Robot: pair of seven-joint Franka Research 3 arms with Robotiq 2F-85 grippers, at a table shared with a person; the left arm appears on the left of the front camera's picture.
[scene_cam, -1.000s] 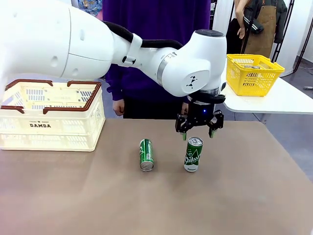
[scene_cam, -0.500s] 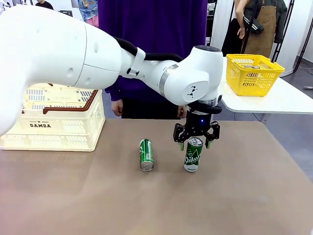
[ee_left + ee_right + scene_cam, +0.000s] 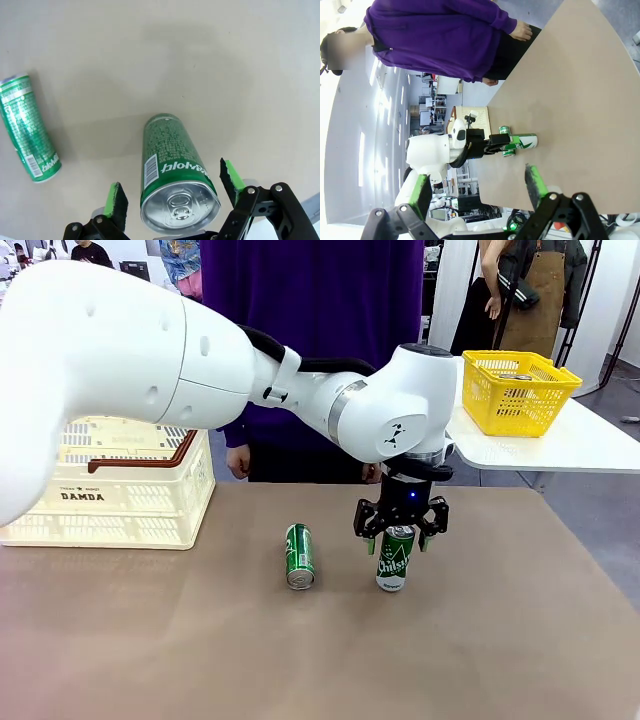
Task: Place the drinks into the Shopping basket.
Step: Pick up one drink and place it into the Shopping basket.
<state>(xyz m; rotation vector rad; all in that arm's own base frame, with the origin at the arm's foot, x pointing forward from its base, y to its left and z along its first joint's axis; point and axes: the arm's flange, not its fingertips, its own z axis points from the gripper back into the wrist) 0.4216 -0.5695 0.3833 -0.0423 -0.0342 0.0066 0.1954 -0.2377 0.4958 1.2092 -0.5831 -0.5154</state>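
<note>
Left wrist view: left jaws spread astride upright slim green metal can [image 3: 177, 165], pads clear of it | second green can [image 3: 29, 127] lying nearby on beige tabletop [image 3: 200, 50] | right wrist view: right jaws spread | front view: cream slatted plastic basket [image 3: 120, 500] far left, well apart from both cans

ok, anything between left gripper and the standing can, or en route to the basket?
Nothing visible. The open left gripper straddles the standing can; the lying can sits low on the table toward the Shopping basket.

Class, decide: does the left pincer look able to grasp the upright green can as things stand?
Probably yes: the open left pincer straddles the top of the upright can, nothing between; the lying can sits well aside.
</note>
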